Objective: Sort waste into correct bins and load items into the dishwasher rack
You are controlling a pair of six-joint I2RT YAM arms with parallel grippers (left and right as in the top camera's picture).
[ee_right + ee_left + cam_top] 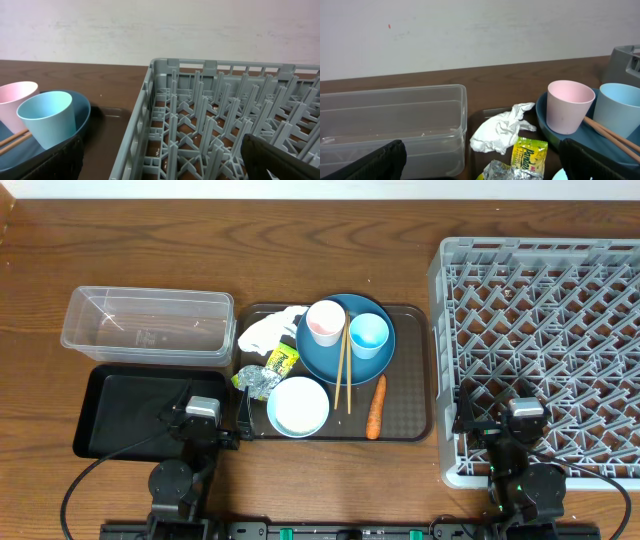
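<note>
Grey pegged plastic rack [540, 300] is standing unloaded, crumpled white tissue [268, 330] is lying unbinned, while left gripper [205, 418] and right gripper [525, 420] are idling, jaws spread.

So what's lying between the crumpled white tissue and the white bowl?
The yellow-green wrapper, with crumpled foil beside it, both on the brown tray; the overhead view shows it.
</note>
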